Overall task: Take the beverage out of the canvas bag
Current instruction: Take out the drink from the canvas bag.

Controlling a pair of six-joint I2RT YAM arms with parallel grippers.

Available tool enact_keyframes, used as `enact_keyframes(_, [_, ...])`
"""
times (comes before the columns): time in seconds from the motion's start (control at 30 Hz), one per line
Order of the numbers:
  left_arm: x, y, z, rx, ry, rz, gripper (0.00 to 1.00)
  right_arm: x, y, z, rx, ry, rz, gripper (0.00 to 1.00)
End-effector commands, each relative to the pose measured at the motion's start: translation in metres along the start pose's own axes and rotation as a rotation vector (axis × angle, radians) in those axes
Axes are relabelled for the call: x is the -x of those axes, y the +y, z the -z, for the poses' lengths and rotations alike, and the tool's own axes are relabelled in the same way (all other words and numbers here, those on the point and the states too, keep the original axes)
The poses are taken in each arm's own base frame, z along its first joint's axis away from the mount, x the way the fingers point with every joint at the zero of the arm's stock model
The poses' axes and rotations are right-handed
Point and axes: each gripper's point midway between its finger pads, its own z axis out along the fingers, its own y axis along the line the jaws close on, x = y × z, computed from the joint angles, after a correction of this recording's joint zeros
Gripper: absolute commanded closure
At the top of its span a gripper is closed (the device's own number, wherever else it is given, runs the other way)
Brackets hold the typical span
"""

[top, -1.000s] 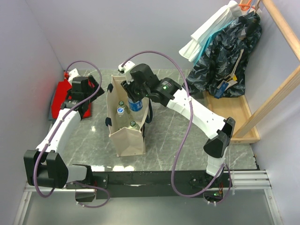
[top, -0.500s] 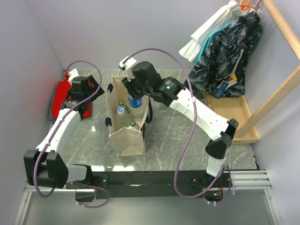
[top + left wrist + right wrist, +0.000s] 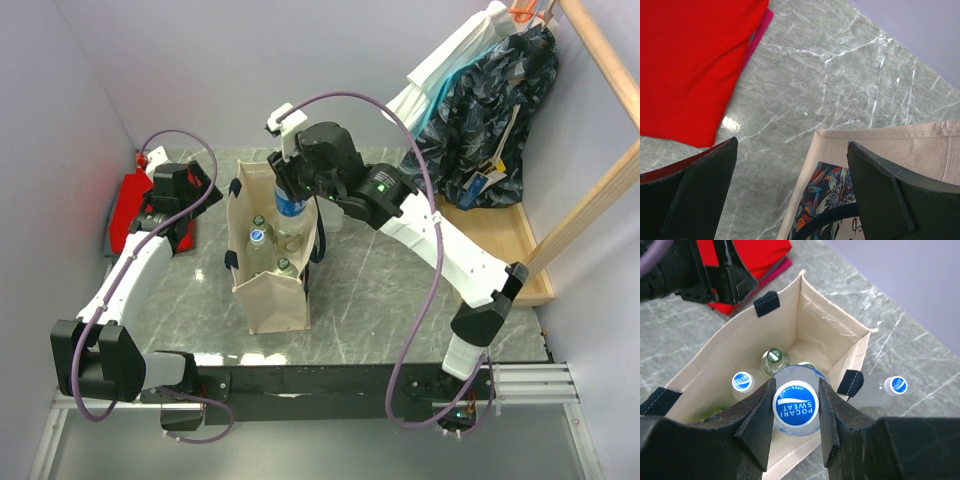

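Two fingers (image 3: 756, 426) of the right end effector (image 3: 794, 414) are closed on the Pocari Sweat bottle (image 3: 289, 207) just under its blue cap, one on either side of the neck. I am judging that the right place to hold it. The neck is stiff, while the clear plastic body looks smooth and would give under a squeeze. It looks filled, so I am expecting some weight hanging below the grip and a little swing. The bottle is hanging upright directly beneath the end effector, with its lower body apparently inside the mouth of the canvas bag (image 3: 272, 290). Beside it in the bag, a green-capped bottle (image 3: 774, 357) and a blue-capped bottle (image 3: 742, 381) are standing close together. Another clear bottle (image 3: 887, 390) is standing on the worktop (image 3: 840, 75) just outside the bag wall. The left end effector (image 3: 795, 195) is hanging open beside the bag, near the red cloth (image 3: 690, 65).
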Motion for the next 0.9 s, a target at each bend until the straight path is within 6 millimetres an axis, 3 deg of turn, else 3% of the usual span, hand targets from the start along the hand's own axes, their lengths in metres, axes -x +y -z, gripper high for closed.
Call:
enact_keyframes(0.0, [0.019,-0.014,0.009,-0.047,-0.048,0.012,0.04,0.105,-0.021,0.067,-0.050,-0.360,-0.046,1.00])
enact_keyframes(0.87, [0.020,-0.018,0.009,-0.061,-0.043,0.016,0.04,0.154,-0.049,0.125,-0.163,-0.547,-0.034,1.00])
